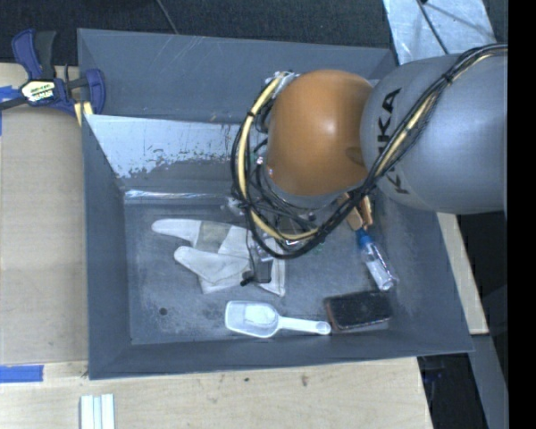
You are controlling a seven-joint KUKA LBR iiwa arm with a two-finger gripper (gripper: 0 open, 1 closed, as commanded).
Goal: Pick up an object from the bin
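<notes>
My end effector (263, 272) hangs at the right edge of the crumpled white glove (205, 259) in mid-bin (107, 266). I cannot tell whether it is spread or pressed together. The glove looks soft, light and floppy, so I'd pinch a raised fold.

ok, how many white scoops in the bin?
1. The white scoop lies by the bin's near wall, handle toward the black block. The arm covers part of the floor, so another may be hidden.
</notes>
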